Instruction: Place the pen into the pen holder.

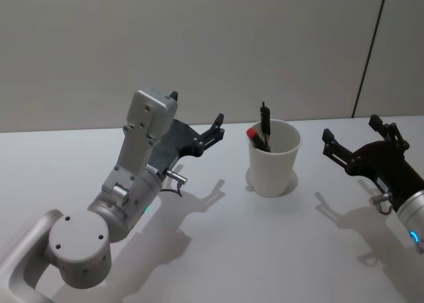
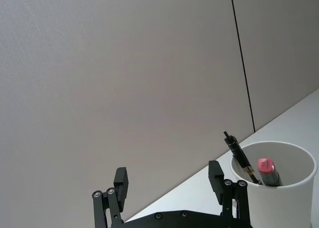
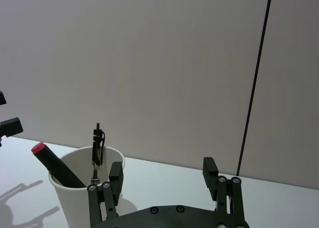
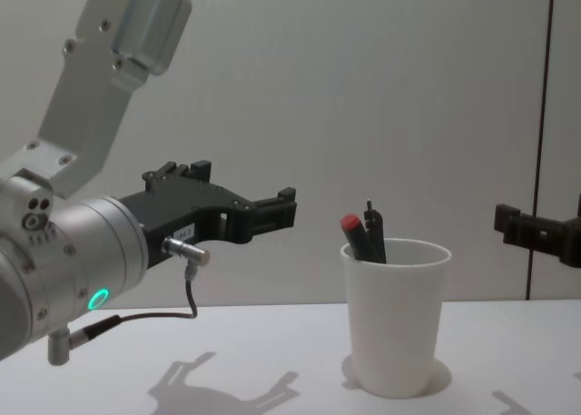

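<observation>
Head view: the white tabletop [image 1: 218, 250] carries the whole arrangement and serves as the stable base on which the holder stands unsupported. Next in size, the left arm reaches in from the near left, its left gripper [image 1: 196, 121] raised off the surface just left of the cup, fingers spread with nothing between them; the left wrist view confirms the open gap, with the cup rim close beside one finger. This posture suggests that no grip is needed any more on that side. On the right, the right gripper [image 1: 349, 138] hangs above the tabletop, well apart from the cup, likewise spread and empty, as the right wrist view shows; it appears idle.

Between the two grippers stands the pen holder [image 1: 273, 172], a tapered white paper cup, upright, nearer the far edge of the tabletop than the robot. Its wide rolled mouth lets long items lean rather than stand straight. Inside it, a dark pen [image 1: 265, 125] rises past the rim, its clip end uppermost, tilted slightly against the cup wall, which props it because the cup is shorter than the pen. Beside it a red-capped marker [image 1: 256, 136] leans toward the left wall, its cap just above the rim. Judged from this layout, the pen is already in the holder and the task appears complete.
</observation>
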